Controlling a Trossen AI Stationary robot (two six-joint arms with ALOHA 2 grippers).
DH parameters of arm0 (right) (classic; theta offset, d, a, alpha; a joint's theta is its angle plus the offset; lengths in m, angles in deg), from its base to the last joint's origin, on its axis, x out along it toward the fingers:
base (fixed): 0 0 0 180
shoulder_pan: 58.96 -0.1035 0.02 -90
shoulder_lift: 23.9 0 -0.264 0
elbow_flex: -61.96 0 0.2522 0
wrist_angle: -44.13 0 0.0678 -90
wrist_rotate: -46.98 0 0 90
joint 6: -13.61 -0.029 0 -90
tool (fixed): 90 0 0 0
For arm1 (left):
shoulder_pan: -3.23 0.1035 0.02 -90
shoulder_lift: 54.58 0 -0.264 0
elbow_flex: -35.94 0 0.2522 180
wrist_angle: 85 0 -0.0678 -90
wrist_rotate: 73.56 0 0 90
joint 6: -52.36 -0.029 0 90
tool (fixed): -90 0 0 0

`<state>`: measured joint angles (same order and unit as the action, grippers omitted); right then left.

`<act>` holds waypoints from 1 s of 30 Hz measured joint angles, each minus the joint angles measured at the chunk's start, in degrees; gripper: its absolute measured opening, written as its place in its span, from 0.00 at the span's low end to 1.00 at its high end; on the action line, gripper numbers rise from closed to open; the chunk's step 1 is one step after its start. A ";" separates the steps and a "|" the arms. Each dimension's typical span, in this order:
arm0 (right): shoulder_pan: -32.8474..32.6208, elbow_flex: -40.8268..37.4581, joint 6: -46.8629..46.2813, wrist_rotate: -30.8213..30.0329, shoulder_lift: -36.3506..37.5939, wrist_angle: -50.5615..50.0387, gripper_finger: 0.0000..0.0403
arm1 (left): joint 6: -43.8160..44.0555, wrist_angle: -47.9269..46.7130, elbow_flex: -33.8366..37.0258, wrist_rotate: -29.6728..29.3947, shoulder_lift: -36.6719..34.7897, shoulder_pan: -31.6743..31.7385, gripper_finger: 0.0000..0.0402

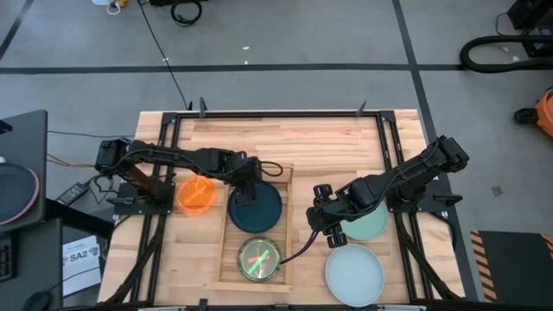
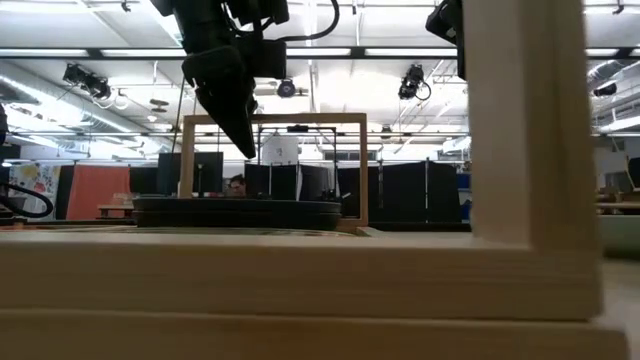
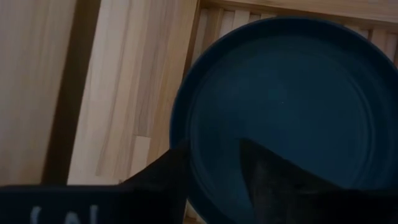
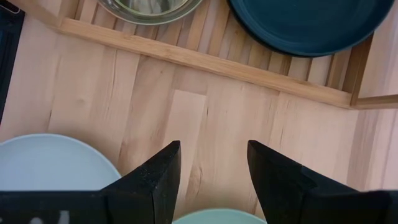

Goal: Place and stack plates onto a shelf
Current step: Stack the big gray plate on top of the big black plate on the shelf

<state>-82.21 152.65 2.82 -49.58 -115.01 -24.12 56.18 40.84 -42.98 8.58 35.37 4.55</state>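
The shelf lies mid-table. A dark teal plate rests flat in its far half, and a small translucent green plate in its near half. My left gripper is open above the teal plate's far rim, one finger over the plate, one outside it. In the low view the left gripper hangs clear above the plate. My right gripper stands open over bare table right of the shelf, left of a mint green plate and a pale blue-white plate.
A small orange plate lies on the table left of the shelf. The shelf's raised rim runs between my right gripper and the teal plate. Bare planks stretch along the table's far side.
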 joint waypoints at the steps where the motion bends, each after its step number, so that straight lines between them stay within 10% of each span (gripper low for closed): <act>1: 0.00 0.00 0.00 0.00 0.00 0.00 0.47 | 0.00 0.00 0.00 0.00 0.00 0.00 0.37; 30: -0.01 0.00 -0.01 0.00 0.00 -0.02 0.47 | -0.10 -6.78 -6.59 7.04 -0.02 -2.11 0.44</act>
<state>-82.22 152.65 2.81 -49.58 -115.01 -24.13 56.08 34.06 -49.57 15.62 35.35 2.45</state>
